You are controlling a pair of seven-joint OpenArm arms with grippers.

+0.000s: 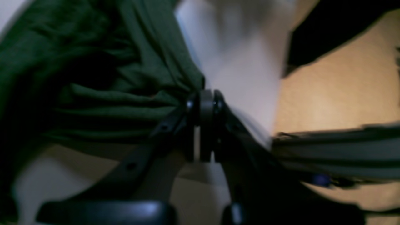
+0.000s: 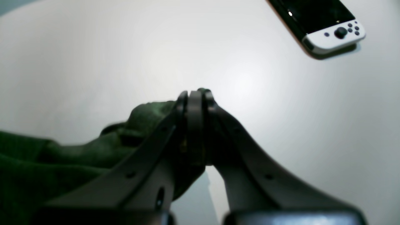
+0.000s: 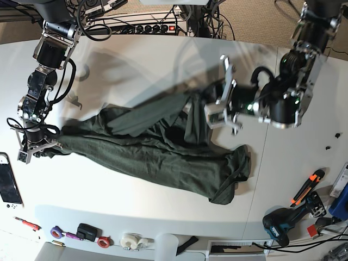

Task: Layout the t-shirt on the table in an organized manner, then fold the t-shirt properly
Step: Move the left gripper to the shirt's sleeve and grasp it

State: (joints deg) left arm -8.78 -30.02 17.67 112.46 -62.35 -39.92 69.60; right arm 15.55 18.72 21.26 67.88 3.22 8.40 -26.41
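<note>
The dark green t-shirt lies wrinkled and stretched across the middle of the white table. My right gripper is at the shirt's left end. In the right wrist view this gripper is shut, with a bunch of the t-shirt pinched in its jaws well above the tabletop. My left gripper is over the shirt's upper right part. In the blurred left wrist view this gripper is shut and folds of the t-shirt gather into its tips, lifted off the table.
A handheld game console lies at the table's left edge, also seen as the console in the right wrist view. Tape rolls line the front edge. A drill and an orange-handled tool sit at the front right.
</note>
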